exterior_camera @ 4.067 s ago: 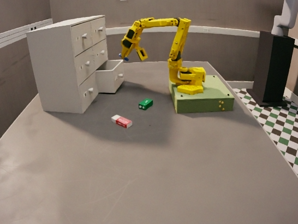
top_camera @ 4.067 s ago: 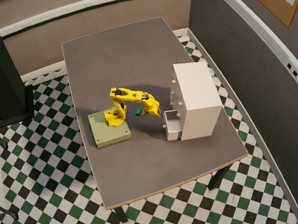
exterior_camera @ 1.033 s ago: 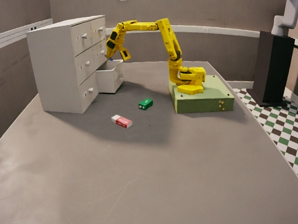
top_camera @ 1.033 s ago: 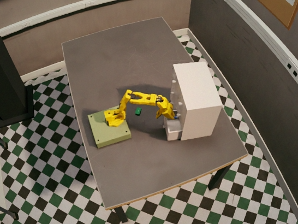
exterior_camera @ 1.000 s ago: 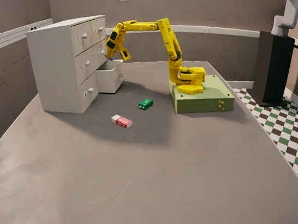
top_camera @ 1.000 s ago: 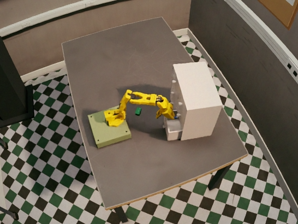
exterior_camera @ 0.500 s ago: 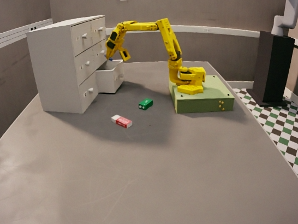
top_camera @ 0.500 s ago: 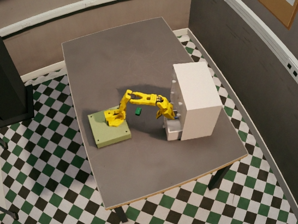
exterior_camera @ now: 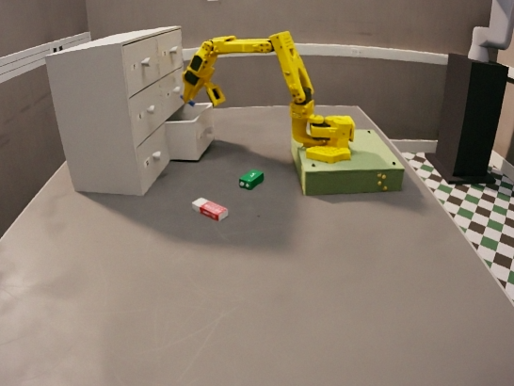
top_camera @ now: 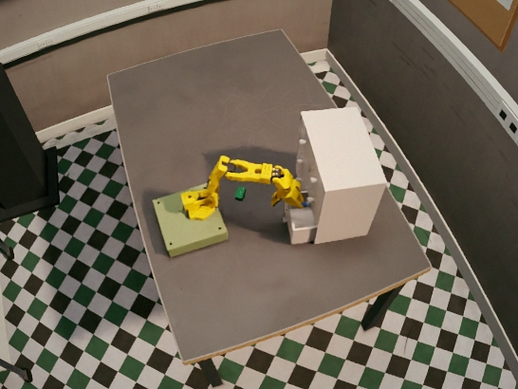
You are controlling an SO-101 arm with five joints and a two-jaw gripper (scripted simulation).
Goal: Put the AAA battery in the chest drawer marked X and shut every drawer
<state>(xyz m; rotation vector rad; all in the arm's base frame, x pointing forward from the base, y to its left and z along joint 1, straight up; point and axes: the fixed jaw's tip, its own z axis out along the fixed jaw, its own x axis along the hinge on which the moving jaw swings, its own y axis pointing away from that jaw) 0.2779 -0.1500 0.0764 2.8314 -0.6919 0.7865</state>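
Note:
The white chest (exterior_camera: 113, 105) stands at the table's left in the exterior view, with one bottom drawer (exterior_camera: 190, 129) pulled out; it also shows in the top view (top_camera: 302, 225). My gripper (exterior_camera: 190, 100) hangs just above the open drawer's back part, close to the chest front. It is shut on a small blue-tipped AAA battery (exterior_camera: 189, 102), which also shows in the top view (top_camera: 305, 204). I cannot make out the X mark.
A green 9-volt battery (exterior_camera: 251, 179) lies on the table between the chest and my green base (exterior_camera: 348, 165). A red and white eraser (exterior_camera: 210, 208) lies in front of it. A black stand (exterior_camera: 471, 118) is off the table at the right.

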